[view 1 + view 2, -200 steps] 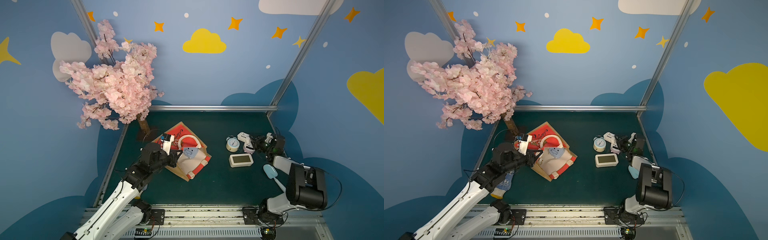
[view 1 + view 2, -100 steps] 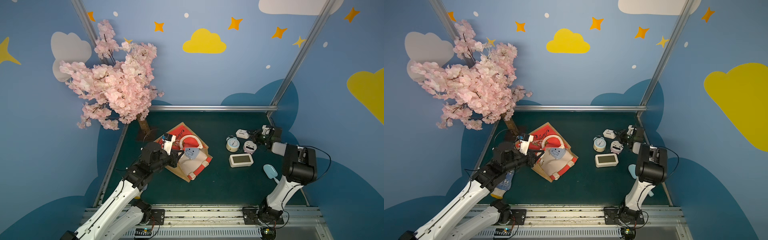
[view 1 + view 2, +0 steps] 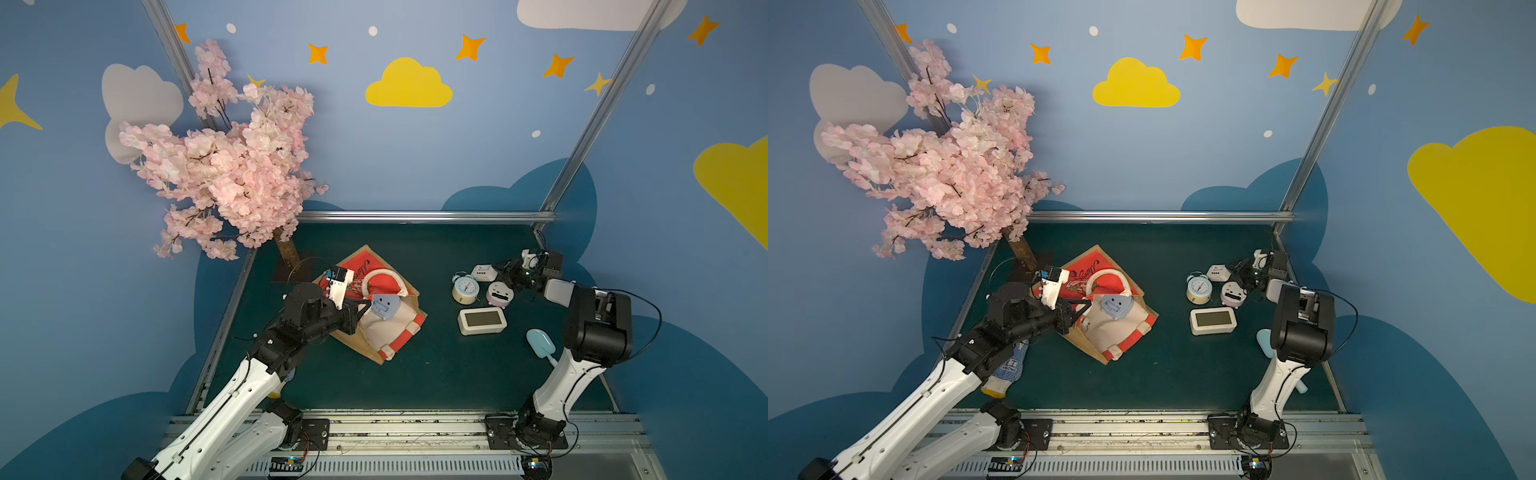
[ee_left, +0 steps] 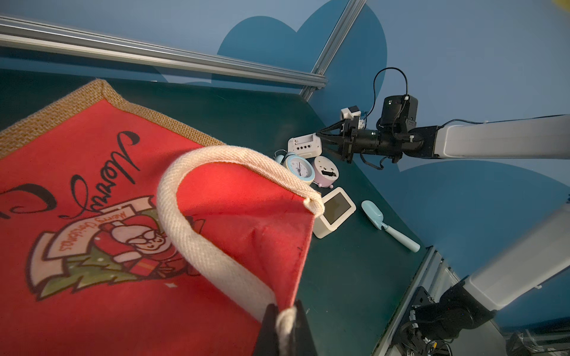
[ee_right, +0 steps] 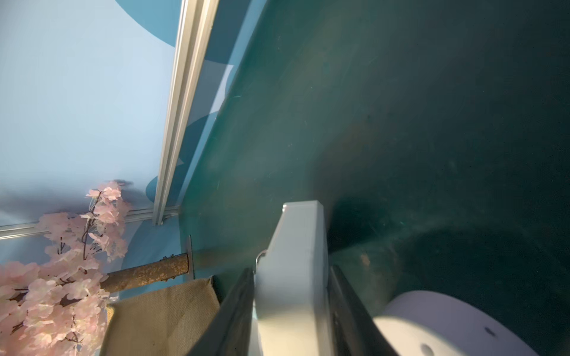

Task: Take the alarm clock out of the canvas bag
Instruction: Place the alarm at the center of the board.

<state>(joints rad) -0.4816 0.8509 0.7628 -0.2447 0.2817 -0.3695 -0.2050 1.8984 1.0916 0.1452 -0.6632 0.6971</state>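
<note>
The canvas bag [image 3: 365,266] [image 3: 1096,266] lies on its side left of centre, its cream-lined mouth facing the front right. A pale blue round alarm clock [image 3: 384,305] [image 3: 1115,305] sits in that mouth. My left gripper [image 3: 365,305] [image 4: 285,326] is shut on the bag's white handle [image 4: 197,246] where it meets the red rim. At the right, my right gripper [image 3: 496,272] [image 5: 291,271] stands open around a small white square clock [image 3: 484,273] [image 5: 296,246]. A narrow gap shows on one side.
Beside the right gripper stand a blue twin-bell clock [image 3: 464,287], a pink round clock [image 3: 500,294] and a white digital clock [image 3: 482,321]. A blue scoop [image 3: 540,343] lies by the right arm. The blossom tree [image 3: 232,166] stands at the back left.
The right arm has lowered its gripper and reached toward the back, setting the white square clock behind the other clocks. Its jaws have widened. The left arm and the bag are unmoved.
</note>
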